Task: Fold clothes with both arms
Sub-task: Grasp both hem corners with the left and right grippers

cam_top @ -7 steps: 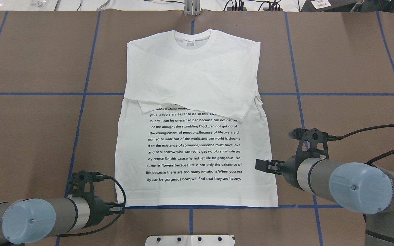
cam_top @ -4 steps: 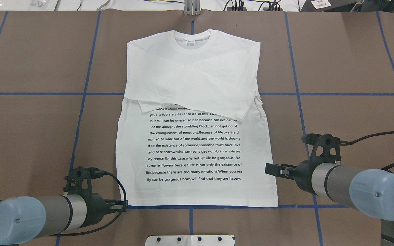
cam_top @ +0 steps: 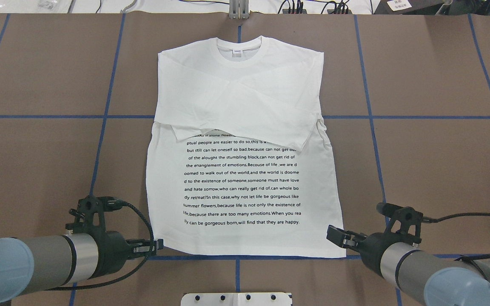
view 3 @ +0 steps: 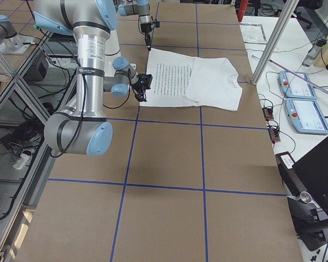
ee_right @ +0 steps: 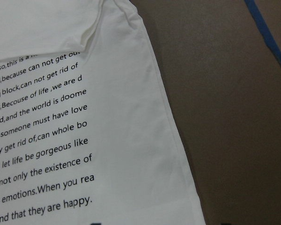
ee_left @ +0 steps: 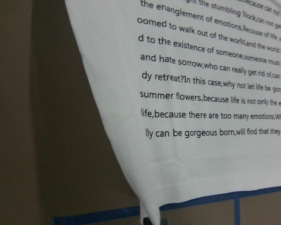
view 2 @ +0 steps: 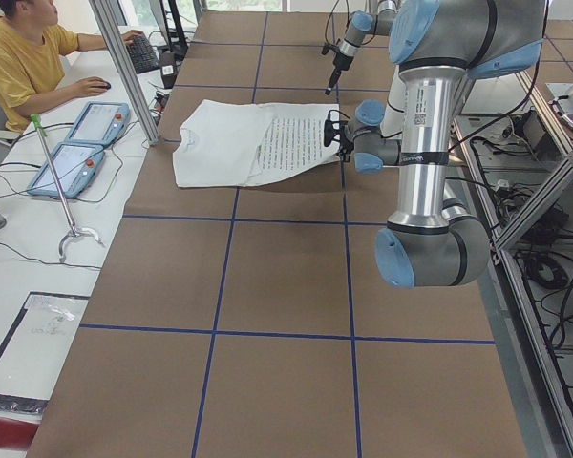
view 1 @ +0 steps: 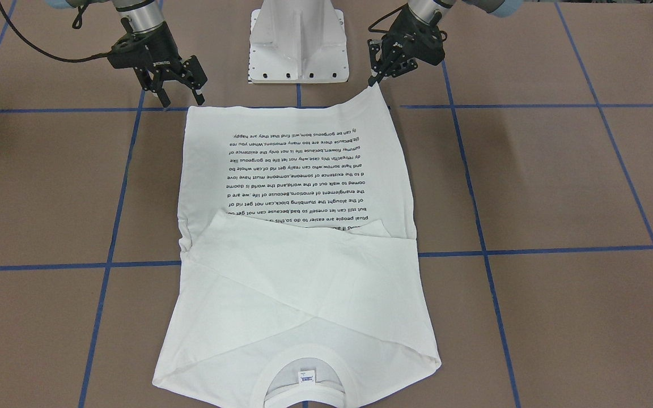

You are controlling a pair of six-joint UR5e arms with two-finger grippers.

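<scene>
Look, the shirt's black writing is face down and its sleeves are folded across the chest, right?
Not quite. The writing on the T-shirt is face up, as the overhead exterior view shows. Its sleeves are folded across the chest.

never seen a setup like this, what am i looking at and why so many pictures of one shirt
It is one moment seen by six cameras: one above and behind the robot, one facing it, one at each table end, and one on each wrist. The robot is two jointed arms. On the brown table lies a white shirt, printed side up, sleeves folded across the chest. The left end effector pinches one bottom corner, slightly lifted. The right end effector is open near the other corner, holding nothing.
</scene>
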